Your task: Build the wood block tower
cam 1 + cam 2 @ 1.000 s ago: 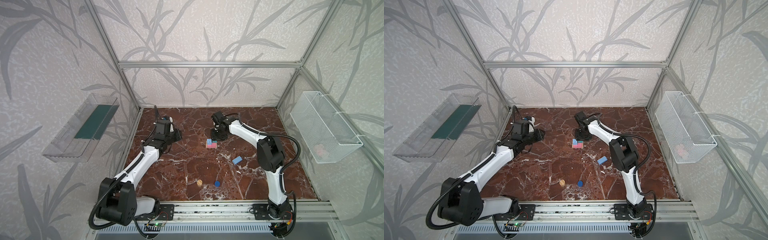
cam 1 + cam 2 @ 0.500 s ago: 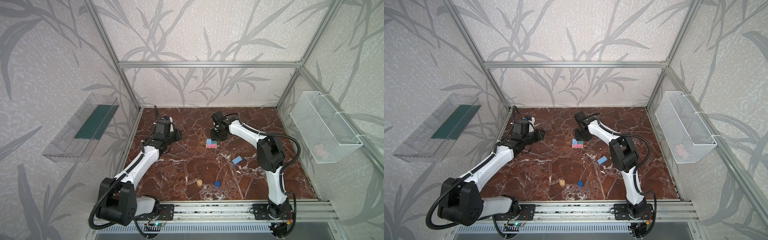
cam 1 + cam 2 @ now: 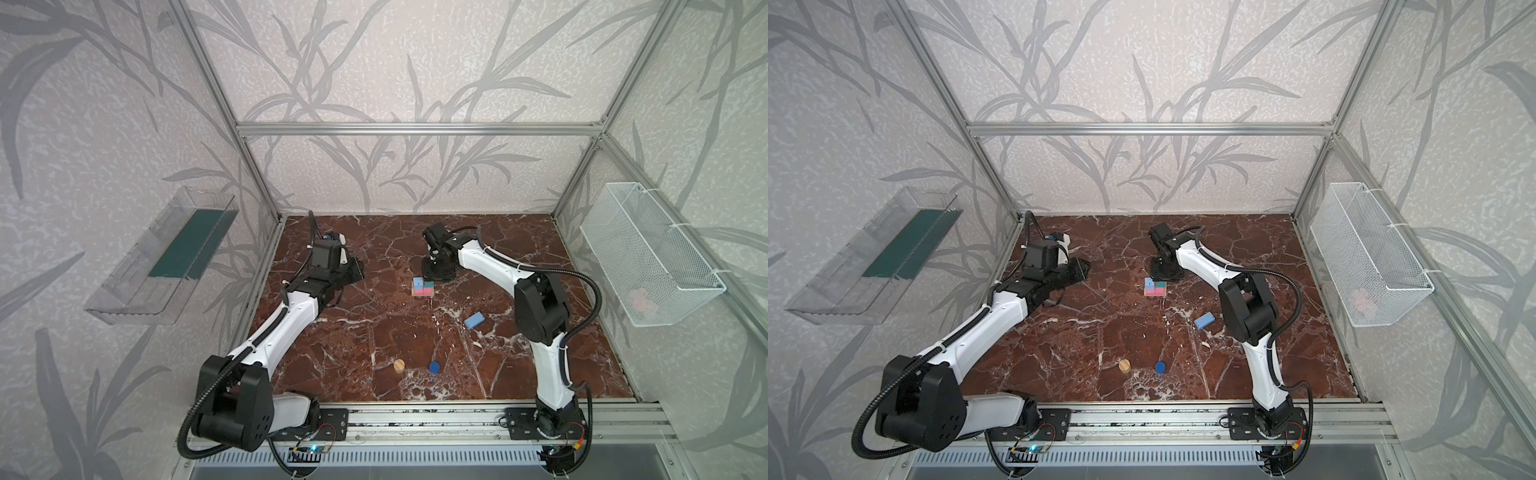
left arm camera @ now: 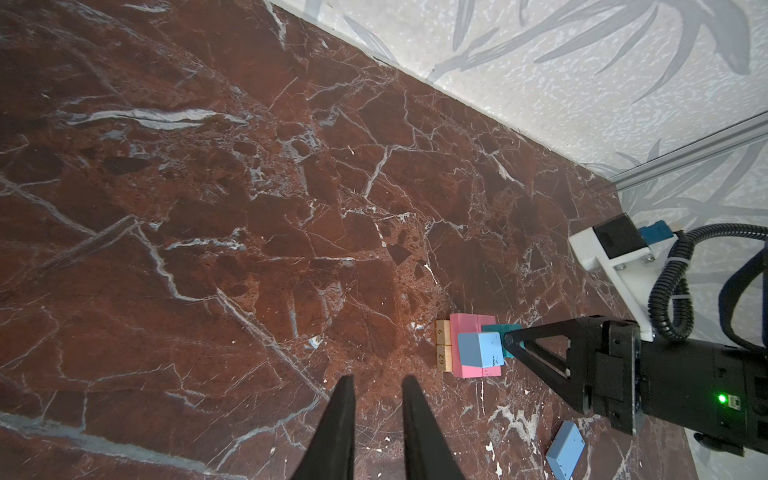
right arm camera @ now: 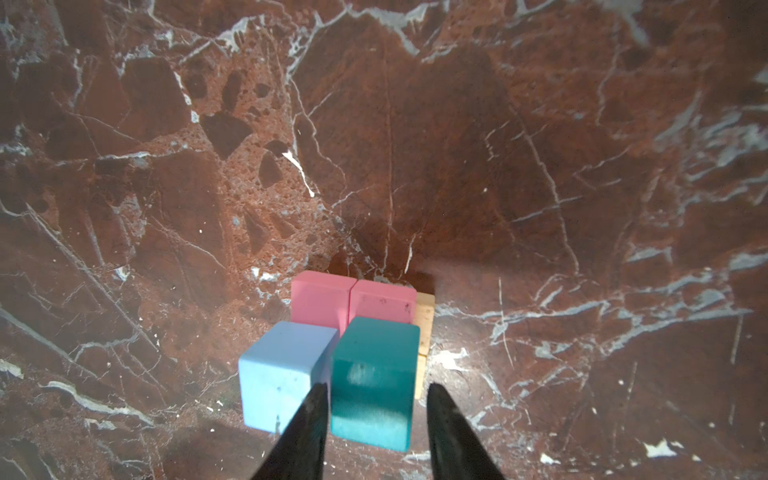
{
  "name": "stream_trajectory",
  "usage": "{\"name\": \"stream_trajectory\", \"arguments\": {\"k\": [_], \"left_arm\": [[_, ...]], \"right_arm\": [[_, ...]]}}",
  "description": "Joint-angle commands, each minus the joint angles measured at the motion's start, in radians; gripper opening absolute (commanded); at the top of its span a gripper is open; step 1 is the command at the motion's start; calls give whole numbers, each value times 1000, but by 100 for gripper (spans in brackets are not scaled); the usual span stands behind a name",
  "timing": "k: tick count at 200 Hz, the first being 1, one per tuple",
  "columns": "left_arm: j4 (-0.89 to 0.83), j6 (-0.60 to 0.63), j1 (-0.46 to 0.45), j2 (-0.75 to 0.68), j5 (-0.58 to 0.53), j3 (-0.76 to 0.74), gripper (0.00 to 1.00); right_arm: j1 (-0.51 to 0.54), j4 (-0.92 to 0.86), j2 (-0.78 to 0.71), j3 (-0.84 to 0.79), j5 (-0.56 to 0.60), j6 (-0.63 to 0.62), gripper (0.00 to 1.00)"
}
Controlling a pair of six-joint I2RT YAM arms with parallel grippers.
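Note:
The tower [image 3: 423, 287] stands mid-table: two tan bars [image 4: 444, 345] lowest, two pink bars [image 5: 353, 301] across them, then a light blue block [image 5: 282, 365] and a teal cube [image 5: 374, 374] side by side on top. My right gripper [image 5: 376, 388] is open and straddles the teal cube, with a gap at one finger. In a top view the right gripper [image 3: 438, 272] sits just behind the tower. My left gripper [image 4: 377, 380] is slightly open and empty, raised at the back left [image 3: 353, 272]. A second light blue block [image 3: 474, 320], a tan cylinder [image 3: 399, 365] and a dark blue cylinder [image 3: 434, 366] lie loose.
A white wire basket [image 3: 648, 266] hangs on the right wall and a clear plastic tray [image 3: 166, 257] on the left wall. An aluminium rail [image 3: 415, 419] with both arm bases runs along the front edge.
The right jaws have widened a little around the teal cube. The arms and the blocks have not visibly moved.

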Motion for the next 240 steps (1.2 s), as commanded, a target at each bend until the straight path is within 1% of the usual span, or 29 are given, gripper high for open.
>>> {"name": "stream_trajectory", "arguments": {"k": [1,38,90,105,143,192,216,240], "left_arm": [[6,-4,-4,0,10,26,21],[9,-10,-9,2,20,27,21],[3,-2,-42,20,49,49,22],[-12,9,-63,39,58,69,24],[-78,53,-124,100,52,129,33],[-180,79,-170,183,46,212,36],[-209,76,-194,192,23,227,41],[-213,69,-208,188,17,230,44]], "right_arm": [[4,-17,-63,-4,15,11,41],[7,1,-101,-25,7,13,42],[7,41,-188,-87,17,10,51],[5,61,-212,-115,19,8,52],[-13,152,-267,-206,-7,16,52],[-53,262,-298,-290,-65,35,50],[-73,297,-299,-316,-94,45,49],[-90,323,-296,-328,-116,45,49]]}}
